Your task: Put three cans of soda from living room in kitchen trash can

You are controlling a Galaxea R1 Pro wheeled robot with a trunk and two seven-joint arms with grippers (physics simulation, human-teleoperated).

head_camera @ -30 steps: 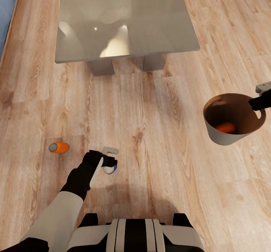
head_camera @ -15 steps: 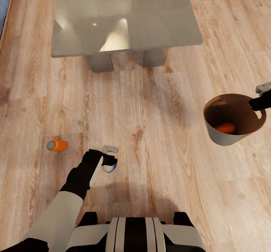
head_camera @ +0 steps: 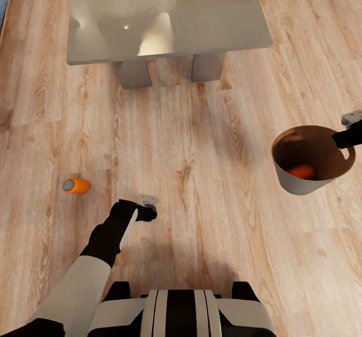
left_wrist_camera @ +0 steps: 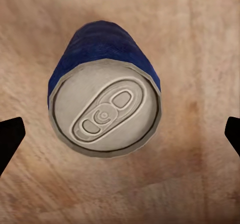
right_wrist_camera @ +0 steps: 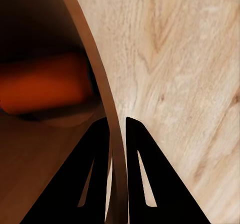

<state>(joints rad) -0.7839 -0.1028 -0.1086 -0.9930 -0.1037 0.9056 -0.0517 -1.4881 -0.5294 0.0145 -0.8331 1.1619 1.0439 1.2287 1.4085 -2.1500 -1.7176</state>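
Left claw [head_camera: 147, 207] is hanging low over the wood floor [head_camera: 211, 176], pointing straight down at the blue can [left_wrist_camera: 105, 103]. From the left wrist view the can stands upright right under it, grey top facing the camera, and the two fingertips [left_wrist_camera: 10, 139] sit wide apart on either side of it, not touching. So that claw is spread and holding nothing.

One orange can [head_camera: 76, 185] lies on its side on the floor, off to the outer side of the left claw and a bit farther from the robot, near but clearly apart from it.

Right claw [right_wrist_camera: 117, 129] is clamped on the rim of the bin [head_camera: 301, 183], one finger inside the wall, one outside, pinched tight on it. The bin is held up off the floor, tilted a little, with the other orange can [head_camera: 302, 171] lying inside at the bottom.

The glass bench [head_camera: 201, 20] is well beyond both claws.
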